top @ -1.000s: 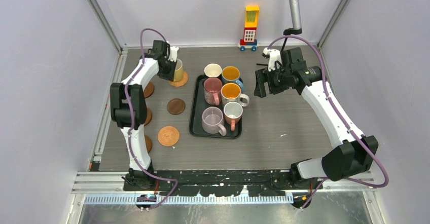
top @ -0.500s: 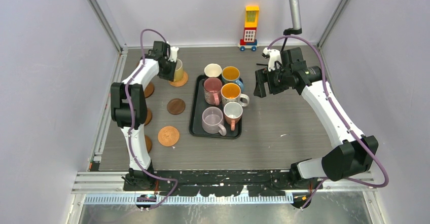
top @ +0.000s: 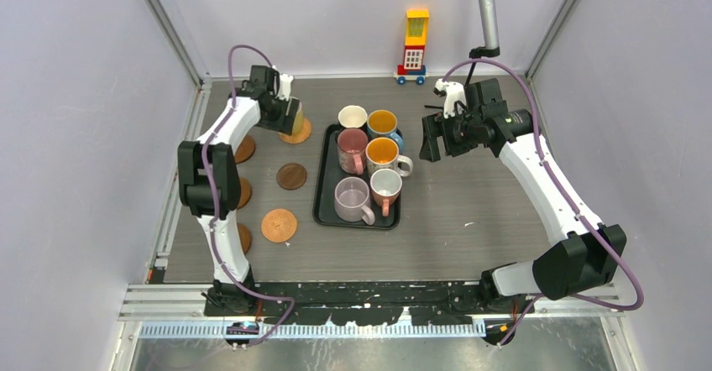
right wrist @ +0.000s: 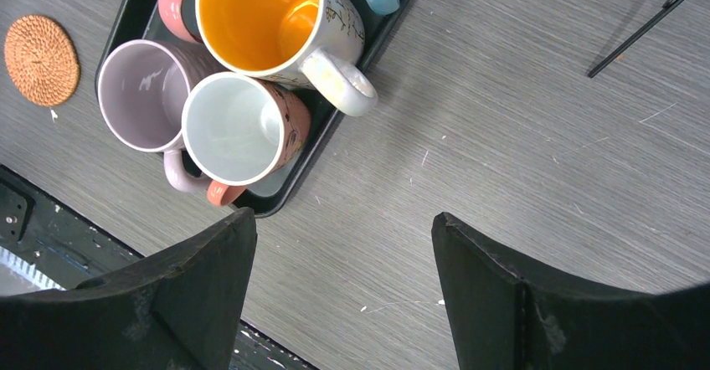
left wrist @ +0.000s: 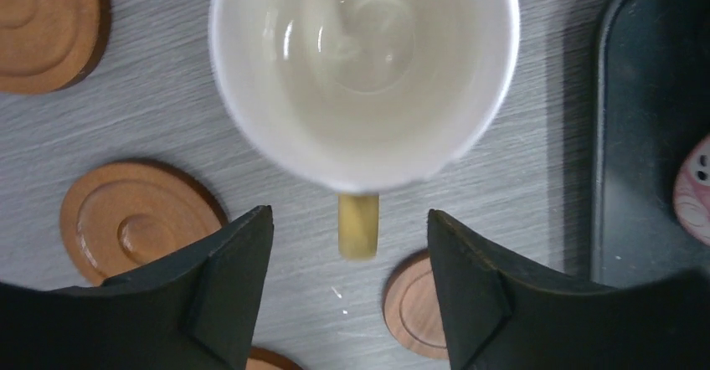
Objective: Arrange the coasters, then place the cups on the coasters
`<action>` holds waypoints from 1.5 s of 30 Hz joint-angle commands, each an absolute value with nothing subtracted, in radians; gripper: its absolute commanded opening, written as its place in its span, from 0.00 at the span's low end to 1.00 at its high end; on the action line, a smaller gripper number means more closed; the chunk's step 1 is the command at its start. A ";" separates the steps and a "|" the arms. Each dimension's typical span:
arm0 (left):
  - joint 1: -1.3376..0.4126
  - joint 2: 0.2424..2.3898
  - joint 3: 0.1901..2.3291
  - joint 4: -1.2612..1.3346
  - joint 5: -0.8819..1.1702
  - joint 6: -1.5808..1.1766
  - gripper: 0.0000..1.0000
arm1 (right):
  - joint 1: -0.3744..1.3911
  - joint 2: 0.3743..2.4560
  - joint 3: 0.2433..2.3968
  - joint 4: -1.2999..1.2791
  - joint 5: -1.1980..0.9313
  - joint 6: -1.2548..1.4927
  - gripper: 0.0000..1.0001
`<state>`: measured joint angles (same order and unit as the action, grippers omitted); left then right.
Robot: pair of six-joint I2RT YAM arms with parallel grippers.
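A pale yellow cup point(top: 295, 117) stands on a coaster point(top: 298, 133) at the back left. My left gripper point(top: 284, 117) is open beside it. In the left wrist view the cup's yellow handle point(left wrist: 358, 226) points into the gap of the gripper point(left wrist: 350, 215), touching neither finger. More coasters point(top: 291, 176) point(top: 279, 225) lie on the table. Others point(top: 245, 148) are half hidden by the left arm. Several cups stand on the black tray point(top: 323, 207), among them pink point(top: 352, 148), lilac point(right wrist: 142, 94) and salmon point(right wrist: 239, 131). My right gripper point(right wrist: 343, 244) hovers open and empty, right of the tray.
A yellow-red toy block tower point(top: 414, 48) stands at the back wall. A grey pole point(top: 484, 10) hangs down at the back right. Side walls and metal rails close in the table. Bare grey tabletop point(top: 470, 211) lies right of the tray.
My left gripper has opened and let go of the yellow cup's handle. The left arm has shifted slightly to the left. The right arm has not moved.
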<state>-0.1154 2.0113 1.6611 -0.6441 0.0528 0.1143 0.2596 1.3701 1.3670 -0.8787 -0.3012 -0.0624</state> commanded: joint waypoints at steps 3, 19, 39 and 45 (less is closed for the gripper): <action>-0.112 1.815 1.665 -0.678 0.029 0.122 0.74 | 0.257 1.359 1.377 -0.872 -0.326 -0.071 0.81; -0.393 1.589 1.522 -0.745 0.084 -0.054 0.78 | 0.257 1.336 1.352 -0.855 -0.327 -0.058 0.81; -0.658 1.704 1.439 -0.540 -0.124 -0.318 0.86 | 0.256 1.336 1.366 -0.844 -0.299 -0.077 0.82; -0.661 1.749 1.455 -0.540 -0.119 -0.308 0.82 | 0.253 1.332 1.363 -0.842 -0.295 -0.080 0.81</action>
<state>-0.6579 1.7386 1.4113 -0.5781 -0.0902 -0.2962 0.2596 1.3693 1.3479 -0.8753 -0.3065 -0.0708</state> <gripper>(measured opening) 0.829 0.814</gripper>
